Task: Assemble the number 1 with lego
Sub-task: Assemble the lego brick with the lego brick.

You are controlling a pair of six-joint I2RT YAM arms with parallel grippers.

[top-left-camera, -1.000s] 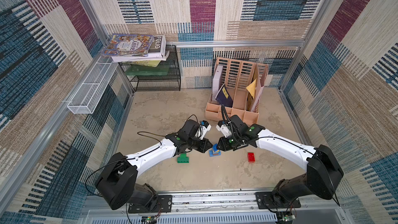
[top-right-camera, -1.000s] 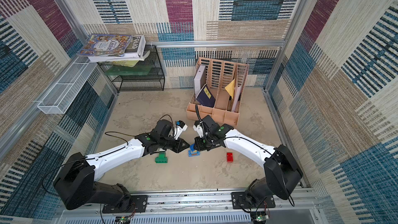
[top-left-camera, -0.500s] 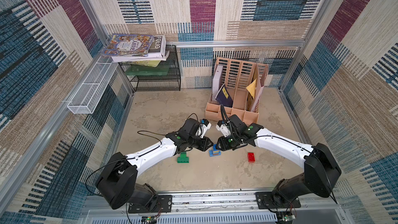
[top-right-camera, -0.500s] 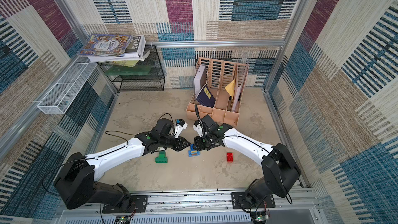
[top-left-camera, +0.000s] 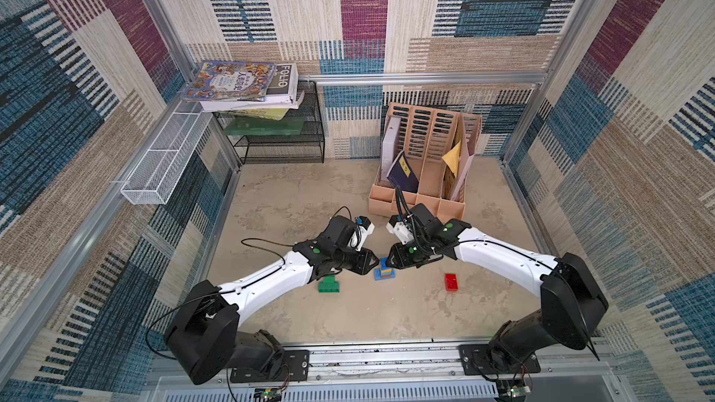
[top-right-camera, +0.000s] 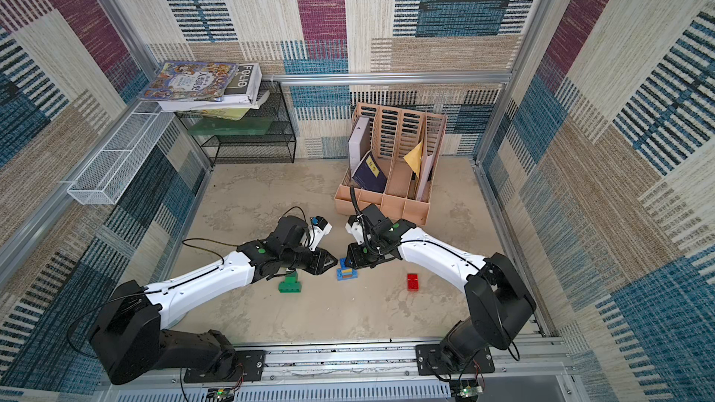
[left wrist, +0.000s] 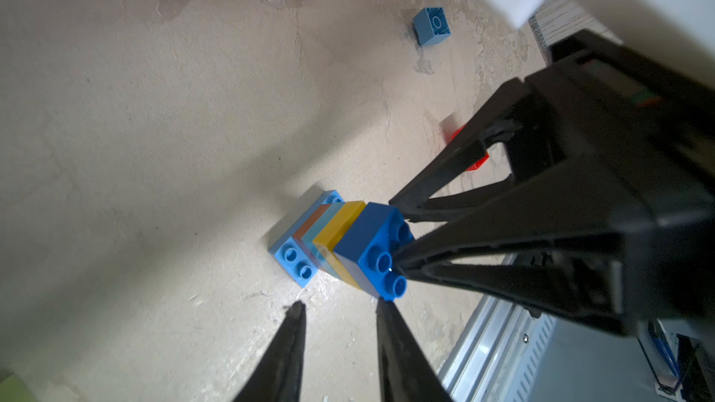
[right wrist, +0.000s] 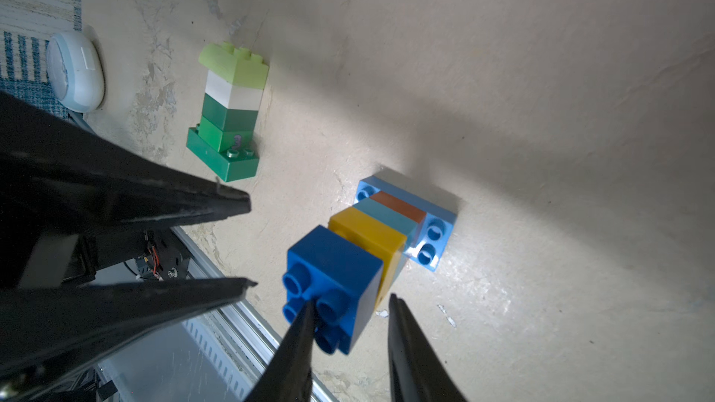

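Observation:
A lego tower [top-left-camera: 384, 269] [top-right-camera: 346, 270] stands mid-table: light blue base, then brown, teal and yellow, with a dark blue brick [left wrist: 371, 245] [right wrist: 332, 264] on top. My left gripper [top-left-camera: 374, 261] [left wrist: 340, 304] is open a little just left of the top, holding nothing. From the other side my right gripper [top-left-camera: 389, 261] [right wrist: 351, 300] is narrowly open at the top brick, one fingertip [right wrist: 307, 309] over its studs and the other beside its corner. A green, cream and lime lego tower [top-left-camera: 329, 285] [right wrist: 230, 110] lies on its side to the left.
A red brick [top-left-camera: 450, 282] [top-right-camera: 413, 282] lies right of the tower, and a loose blue brick [left wrist: 431, 27] sits farther back. A cardboard file organiser [top-left-camera: 425, 172], a wire rack with books [top-left-camera: 278, 137] and a white mesh basket [top-left-camera: 166, 160] line the back and left.
Both arms stay almost in place at the tower. The left gripper's tip has drawn slightly away from it. The tower has not moved.

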